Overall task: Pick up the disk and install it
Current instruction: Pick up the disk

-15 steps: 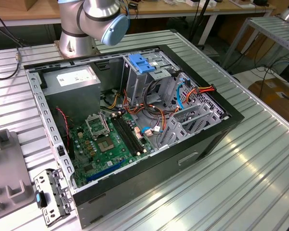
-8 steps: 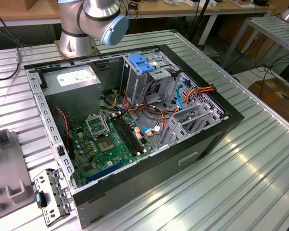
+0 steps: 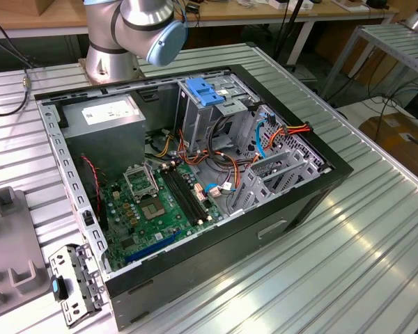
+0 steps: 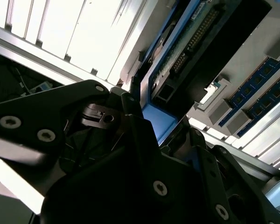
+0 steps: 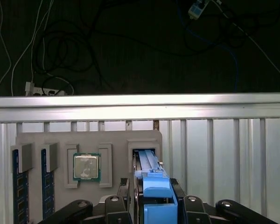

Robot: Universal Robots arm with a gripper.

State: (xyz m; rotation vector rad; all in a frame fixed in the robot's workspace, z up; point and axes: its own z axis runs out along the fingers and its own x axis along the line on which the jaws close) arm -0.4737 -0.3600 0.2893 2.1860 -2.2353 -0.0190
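Standing on edge in a slot of the grey holder tray [image 5: 42,140], the disk [image 5: 148,161] shows its blue plastic rails in the first wrist view. The claw [image 5: 153,184] is clamped on the end of the disk nearest the camera, with one dark finger [image 5: 130,189] pressed against each side of the blue frame. In the second wrist view the claw [image 4: 159,122] grips a blue tab, and the disk [image 4: 177,51] runs away from it, showing a dark edge and a row of connector pins.

On the same tray a square processor chip [image 5: 87,167] lies in its own pocket, and beyond it two memory sticks [image 5: 47,186] stand in theirs. The tray rests on a ribbed metal table [image 5: 224,154].

In the exterior view an open computer case [image 3: 306,202] lies on the table with its green motherboard [image 3: 153,209] facing up. A bare blue bracket [image 3: 205,92] sits at the drive bay. The grey power-supply box [image 3: 90,129] carries a white sticker [image 3: 108,111], its print too small to read. The arm [image 3: 136,28] rises behind the case.
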